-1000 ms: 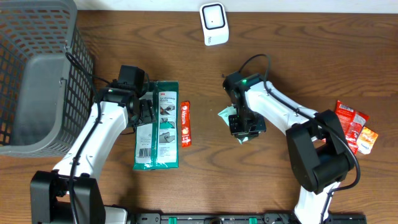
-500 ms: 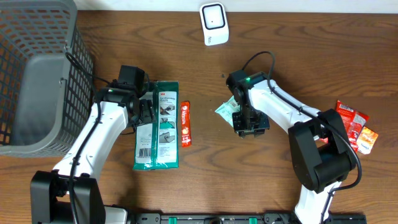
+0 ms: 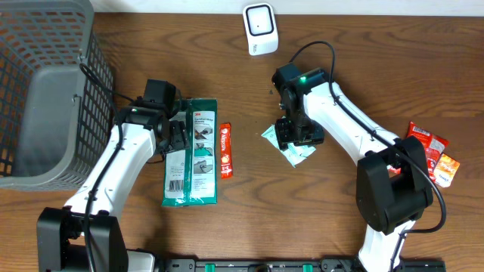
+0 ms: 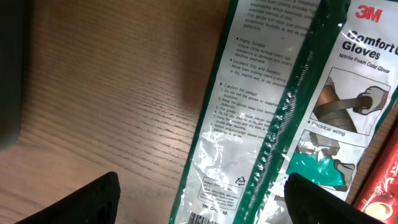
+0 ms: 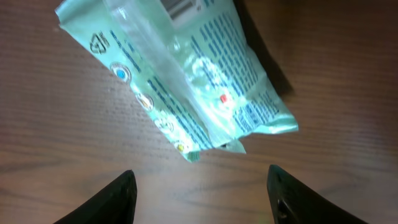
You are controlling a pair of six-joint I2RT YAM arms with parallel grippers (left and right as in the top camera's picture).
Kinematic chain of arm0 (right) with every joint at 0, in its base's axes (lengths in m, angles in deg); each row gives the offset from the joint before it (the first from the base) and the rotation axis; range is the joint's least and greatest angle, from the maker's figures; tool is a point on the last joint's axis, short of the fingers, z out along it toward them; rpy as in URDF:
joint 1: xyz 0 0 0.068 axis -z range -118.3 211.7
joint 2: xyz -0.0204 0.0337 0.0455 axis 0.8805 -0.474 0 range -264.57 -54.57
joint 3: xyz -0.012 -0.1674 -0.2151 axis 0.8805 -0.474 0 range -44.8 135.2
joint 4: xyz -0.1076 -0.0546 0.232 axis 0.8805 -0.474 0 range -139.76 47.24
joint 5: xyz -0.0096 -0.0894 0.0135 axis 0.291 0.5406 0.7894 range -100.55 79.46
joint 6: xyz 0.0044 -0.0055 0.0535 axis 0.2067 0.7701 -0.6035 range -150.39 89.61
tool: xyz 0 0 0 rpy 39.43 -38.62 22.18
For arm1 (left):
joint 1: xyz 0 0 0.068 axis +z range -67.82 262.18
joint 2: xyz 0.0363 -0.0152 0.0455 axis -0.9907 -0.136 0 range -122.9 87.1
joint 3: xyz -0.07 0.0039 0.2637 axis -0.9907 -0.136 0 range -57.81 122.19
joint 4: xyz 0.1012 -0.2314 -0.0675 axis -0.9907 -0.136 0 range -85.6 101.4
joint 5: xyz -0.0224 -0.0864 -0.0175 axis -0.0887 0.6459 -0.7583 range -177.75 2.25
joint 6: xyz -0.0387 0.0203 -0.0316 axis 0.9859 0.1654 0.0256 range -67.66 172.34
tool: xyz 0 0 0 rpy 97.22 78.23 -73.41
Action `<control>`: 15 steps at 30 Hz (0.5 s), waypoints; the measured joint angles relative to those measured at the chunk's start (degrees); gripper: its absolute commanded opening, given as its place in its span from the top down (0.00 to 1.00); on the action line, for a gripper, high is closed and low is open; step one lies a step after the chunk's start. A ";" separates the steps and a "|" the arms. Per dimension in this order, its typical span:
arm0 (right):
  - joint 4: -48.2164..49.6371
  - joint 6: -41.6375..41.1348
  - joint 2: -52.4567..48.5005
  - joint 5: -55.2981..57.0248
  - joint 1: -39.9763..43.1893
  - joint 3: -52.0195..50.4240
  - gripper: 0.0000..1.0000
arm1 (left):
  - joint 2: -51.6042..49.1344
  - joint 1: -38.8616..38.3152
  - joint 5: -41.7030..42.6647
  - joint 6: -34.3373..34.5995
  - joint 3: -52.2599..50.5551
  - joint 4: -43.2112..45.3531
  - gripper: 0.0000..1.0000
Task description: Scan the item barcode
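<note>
Nearest to us in the overhead view lies the gloves pack [image 3: 193, 162], flat on the wooden surface [image 3: 378, 60]. Its long axis runs from 12 to 6 o'clock, and a white label is on its 6 o'clock end. The left hand [image 3: 178, 136] is over its 9 o'clock edge. In the left wrist view this hand [image 4: 205, 202] is opened wide, with the printed pack [image 4: 280, 112] below the fingers. It holds nothing, and we cannot tell if it touches the pack. Just beside the pack, at 3 o'clock, is a red bar [image 3: 225, 151], also pointing from 12 to 6 o'clock.

A little farther, near the middle of the surface, lies the mint-green pouch [image 3: 268, 136]. Its long axis goes from about 10 to 4 o'clock. The right hand [image 3: 295, 136] is directly above it and covers its middle. In the right wrist view the fingers of this hand [image 5: 202, 199] stand well apart, and the pouch [image 5: 193, 81] lies flat on the wood, not gripped. A part of a barcode shows at its far end.

At 3 o'clock, by the edge, are red snack packets [image 3: 427, 147]. A grey basket [image 3: 45, 91] stands at 9 to 10 o'clock. Farthest, at about 12 o'clock from the pouch, sits the white scanner [image 3: 260, 29].
</note>
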 measured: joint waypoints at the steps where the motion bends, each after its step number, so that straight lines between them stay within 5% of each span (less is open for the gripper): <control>1: 0.37 0.02 0.00 0.00 -0.02 0.00 0.41 | 0.00 0.00 0.00 0.00 0.00 0.00 0.15; 5: 2.58 1.38 0.00 0.13 -0.48 0.00 0.53 | 0.00 0.00 0.00 0.00 0.00 0.00 0.15; 15: 3.91 5.75 0.00 6.21 -6.45 -0.02 0.60 | 0.00 0.00 0.00 0.00 0.00 0.00 0.15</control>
